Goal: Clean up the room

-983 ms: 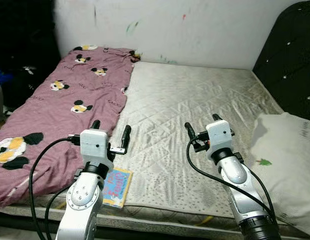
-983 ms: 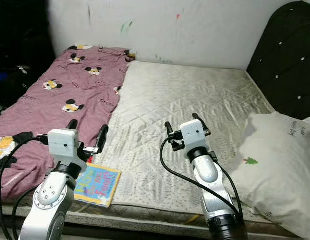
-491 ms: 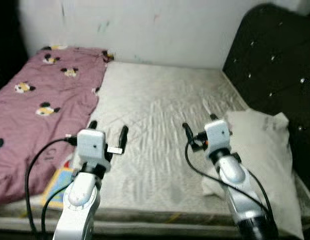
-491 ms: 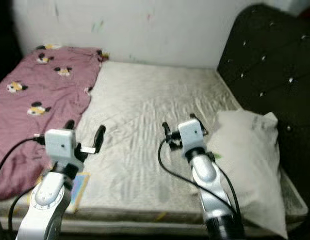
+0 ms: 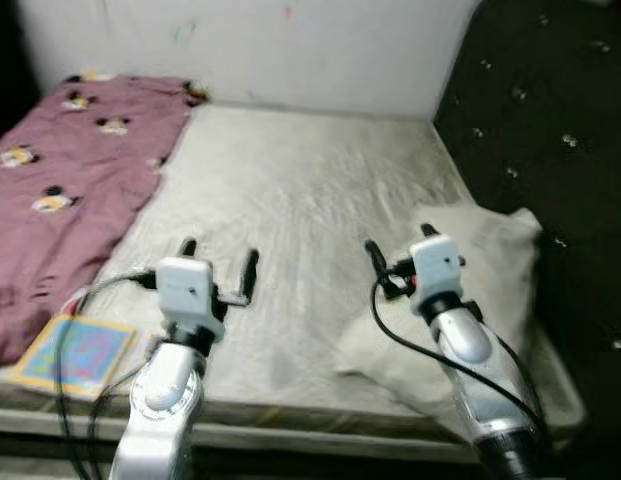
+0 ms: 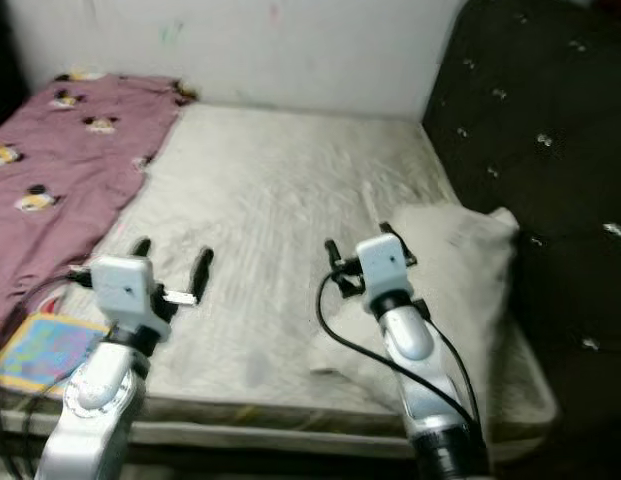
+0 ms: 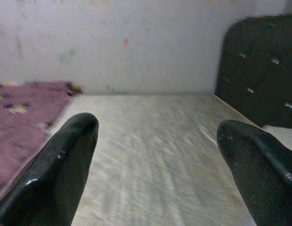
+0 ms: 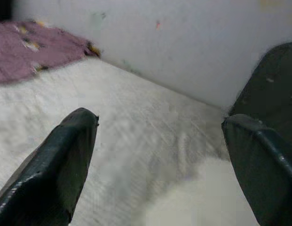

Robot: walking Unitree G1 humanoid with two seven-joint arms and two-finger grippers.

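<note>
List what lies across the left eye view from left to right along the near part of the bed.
Colourful book → left pincer → right pincer → white pillow → dark tufted headboard.

Pillow (image 5: 470,270) right, blanket (image 5: 60,180) left.

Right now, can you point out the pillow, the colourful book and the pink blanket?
pillow (image 5: 480,250), left eye view, on its upper middle.
colourful book (image 5: 75,352), left eye view, on the cover's middle.
pink blanket (image 6: 60,150), right eye view, on its middle folds.
</note>
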